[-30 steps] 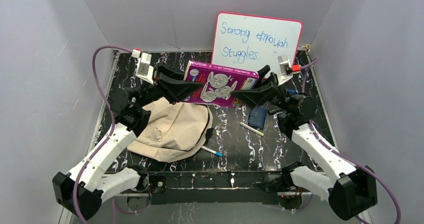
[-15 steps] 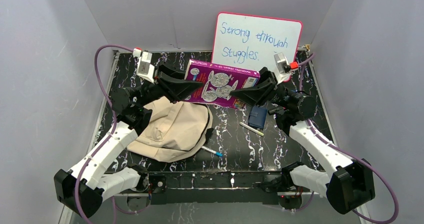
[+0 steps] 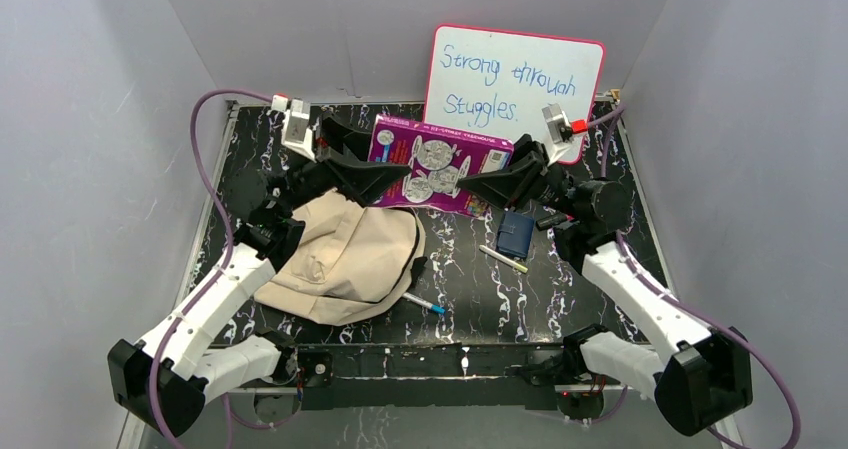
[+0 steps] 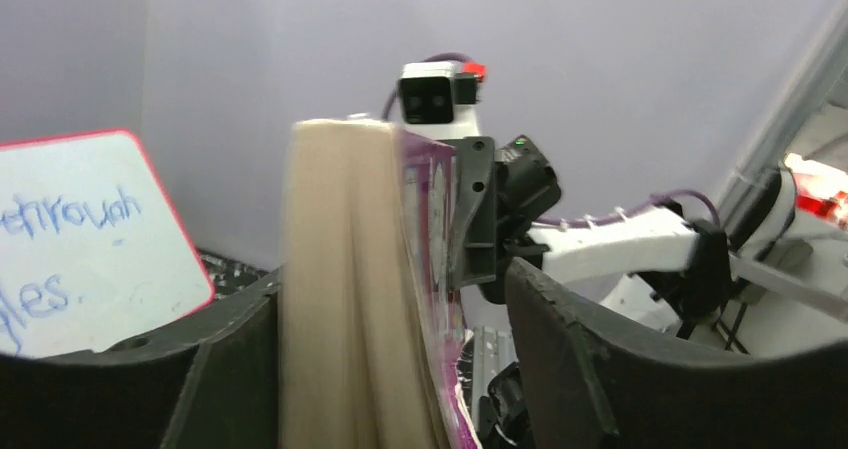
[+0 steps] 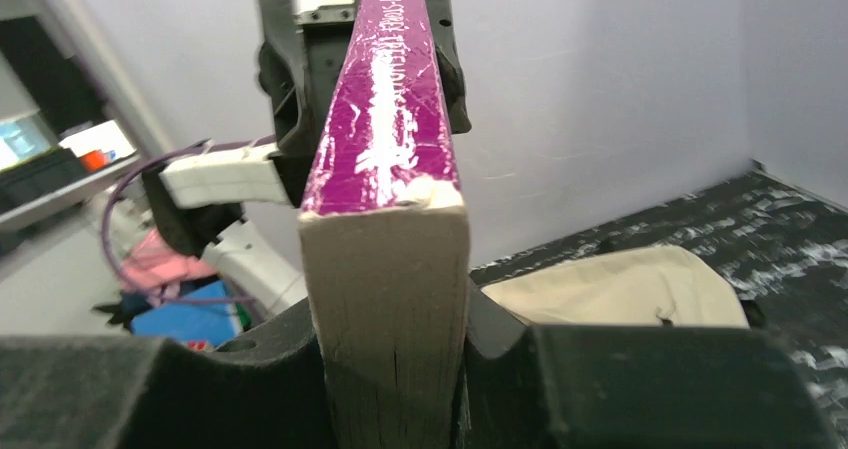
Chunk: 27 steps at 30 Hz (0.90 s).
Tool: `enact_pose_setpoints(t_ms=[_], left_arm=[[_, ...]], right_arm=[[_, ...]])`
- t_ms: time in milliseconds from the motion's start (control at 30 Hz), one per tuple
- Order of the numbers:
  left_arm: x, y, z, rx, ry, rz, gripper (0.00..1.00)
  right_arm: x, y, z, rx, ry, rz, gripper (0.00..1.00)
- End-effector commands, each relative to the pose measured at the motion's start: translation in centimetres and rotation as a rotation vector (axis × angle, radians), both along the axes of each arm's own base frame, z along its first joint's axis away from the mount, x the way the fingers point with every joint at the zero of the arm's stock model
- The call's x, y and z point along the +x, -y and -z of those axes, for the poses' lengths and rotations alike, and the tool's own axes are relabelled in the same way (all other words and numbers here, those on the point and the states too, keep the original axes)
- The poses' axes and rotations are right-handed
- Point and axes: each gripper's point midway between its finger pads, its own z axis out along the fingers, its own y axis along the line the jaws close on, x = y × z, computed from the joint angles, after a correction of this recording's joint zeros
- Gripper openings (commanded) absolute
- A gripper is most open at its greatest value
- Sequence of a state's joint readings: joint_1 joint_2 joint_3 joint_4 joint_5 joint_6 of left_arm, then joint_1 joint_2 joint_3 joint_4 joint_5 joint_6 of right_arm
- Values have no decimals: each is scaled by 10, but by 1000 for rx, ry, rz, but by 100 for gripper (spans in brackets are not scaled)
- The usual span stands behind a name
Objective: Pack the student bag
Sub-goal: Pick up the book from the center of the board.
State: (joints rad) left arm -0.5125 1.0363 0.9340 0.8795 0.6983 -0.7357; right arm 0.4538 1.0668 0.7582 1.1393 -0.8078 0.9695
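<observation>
Comparing wrist views, we see right fingers (image 5: 640,389) clamp the thick purple book (image 5: 385,119); left fingers (image 4: 620,369) gape loosely around it, arms raised.

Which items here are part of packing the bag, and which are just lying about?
Job: bag; book, clamped by the right gripper, with the left gripper open around it; probably also for packing: blue notebook, two pens.
Lying about: whiteboard, propped at the back.
</observation>
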Motion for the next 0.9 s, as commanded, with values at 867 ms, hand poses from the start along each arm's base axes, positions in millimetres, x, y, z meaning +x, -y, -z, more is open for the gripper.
enact_pose_setpoints(t_ms=[867], left_arm=[[38,-57,254,993,-617,-611,79]], right_arm=[[114,126,146,-440,-575,1119,0]])
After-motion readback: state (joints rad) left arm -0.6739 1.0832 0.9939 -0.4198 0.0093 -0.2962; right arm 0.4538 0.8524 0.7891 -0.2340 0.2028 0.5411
